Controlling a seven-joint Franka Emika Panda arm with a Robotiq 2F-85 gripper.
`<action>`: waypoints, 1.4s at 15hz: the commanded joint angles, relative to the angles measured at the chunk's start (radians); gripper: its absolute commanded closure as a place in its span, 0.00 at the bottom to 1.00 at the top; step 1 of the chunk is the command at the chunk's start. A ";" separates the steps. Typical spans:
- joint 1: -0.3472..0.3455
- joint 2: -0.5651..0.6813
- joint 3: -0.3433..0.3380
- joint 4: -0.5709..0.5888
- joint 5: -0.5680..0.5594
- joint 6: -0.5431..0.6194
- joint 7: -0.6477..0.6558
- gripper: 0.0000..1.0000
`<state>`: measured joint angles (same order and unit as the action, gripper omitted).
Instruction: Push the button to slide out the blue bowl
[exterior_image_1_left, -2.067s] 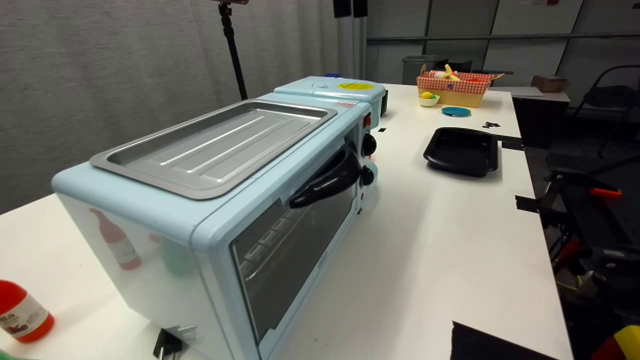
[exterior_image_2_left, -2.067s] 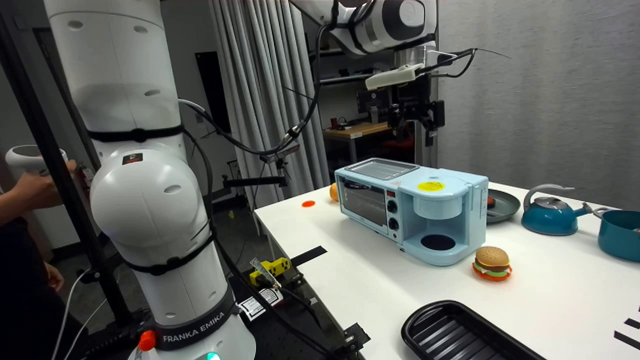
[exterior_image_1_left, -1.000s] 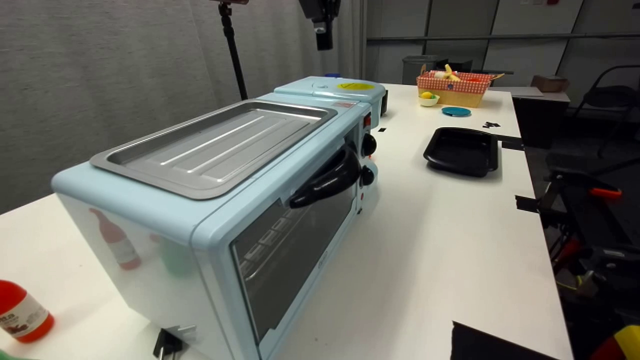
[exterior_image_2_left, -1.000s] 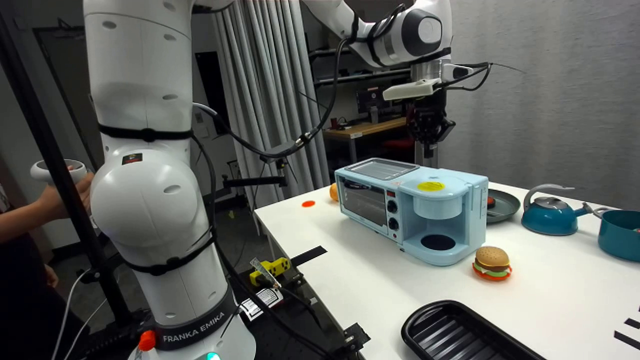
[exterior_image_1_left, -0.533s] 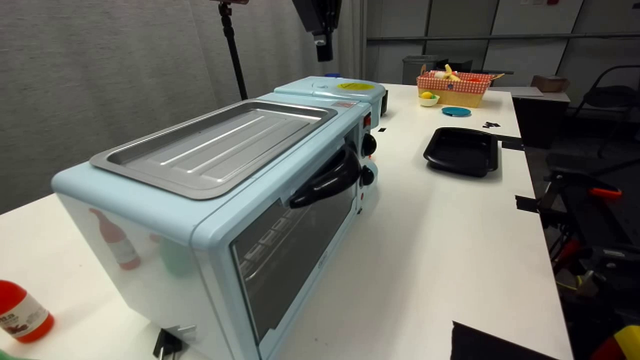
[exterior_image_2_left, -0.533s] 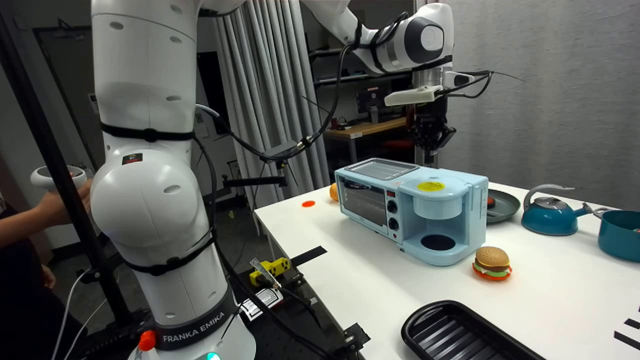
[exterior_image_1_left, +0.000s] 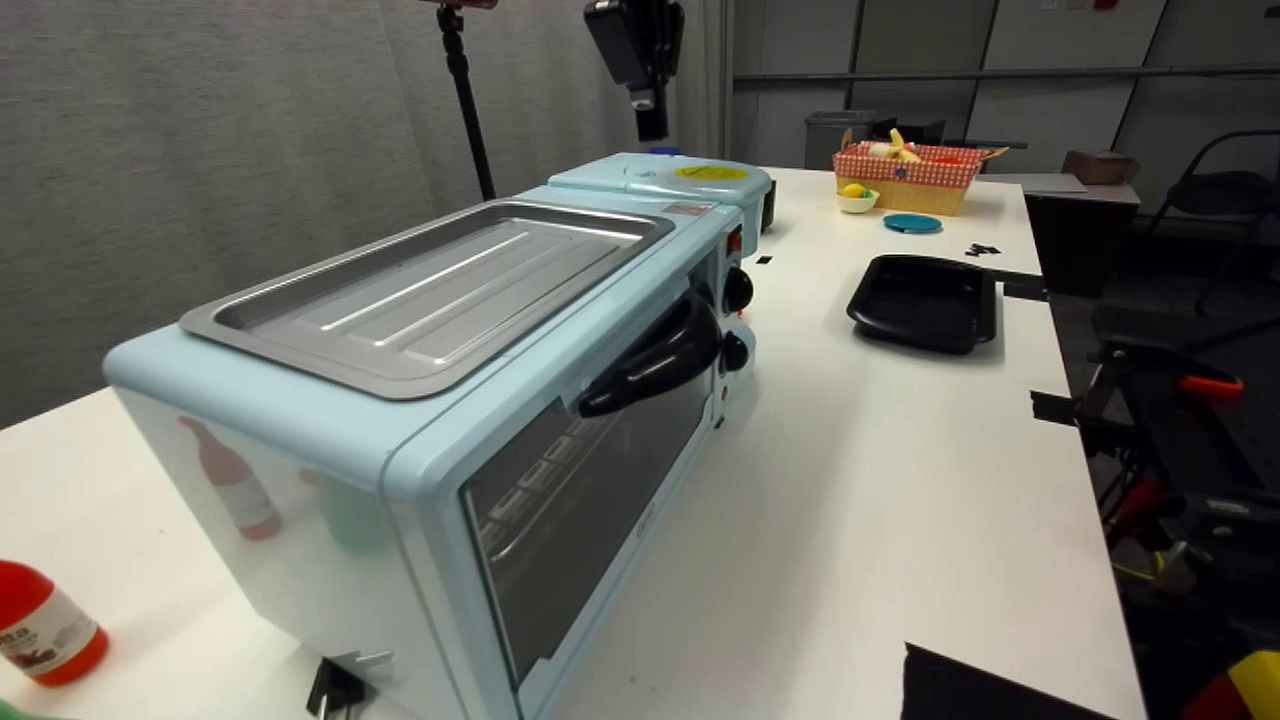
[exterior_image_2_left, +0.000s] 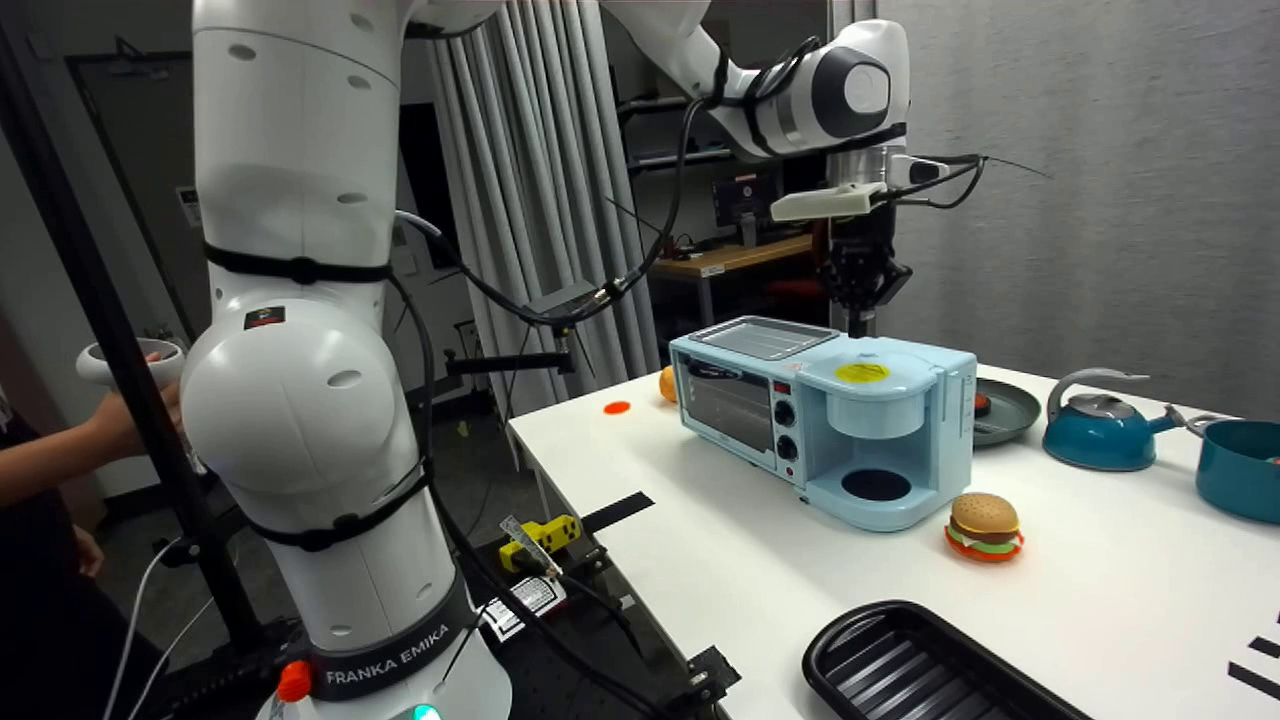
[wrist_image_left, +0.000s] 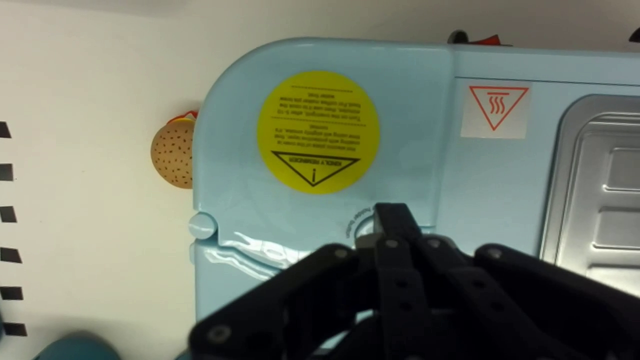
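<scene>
In the wrist view a round button (wrist_image_left: 365, 228) with printing around it lies on the light blue lid of the breakfast maker (wrist_image_left: 410, 140). It is partly hidden behind my fingertips. My gripper (wrist_image_left: 393, 206) is shut with nothing between its fingers and points down over the lid. A small gap shows between the gripper tip (exterior_image_1_left: 652, 122) and the lid in an exterior view. Under the lid, the rounded light blue part (exterior_image_2_left: 875, 415) looks to be the blue bowl; it sits inside the machine, above the dark round plate.
A metal tray (exterior_image_1_left: 440, 290) covers the oven side's top, and a black handle (exterior_image_1_left: 660, 360) juts from its door. Around the machine are a toy burger (exterior_image_2_left: 985, 527), a kettle (exterior_image_2_left: 1100, 435), a teal pot (exterior_image_2_left: 1240, 470), a black pan (exterior_image_2_left: 930, 670) and a red bottle (exterior_image_1_left: 45, 625).
About two seconds ago the jaws stood apart, higher up. Since then they have come together, and the gripper has moved over the lid and kept sinking towards it. The machine has not moved.
</scene>
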<state>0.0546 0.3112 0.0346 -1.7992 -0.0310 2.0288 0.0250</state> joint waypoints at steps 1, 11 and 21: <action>0.001 0.028 -0.007 0.032 -0.020 0.025 0.004 1.00; 0.004 0.076 -0.009 0.058 -0.033 0.039 0.002 1.00; -0.004 0.078 -0.007 0.016 -0.010 0.059 0.006 1.00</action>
<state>0.0546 0.3748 0.0309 -1.7676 -0.0457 2.0623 0.0264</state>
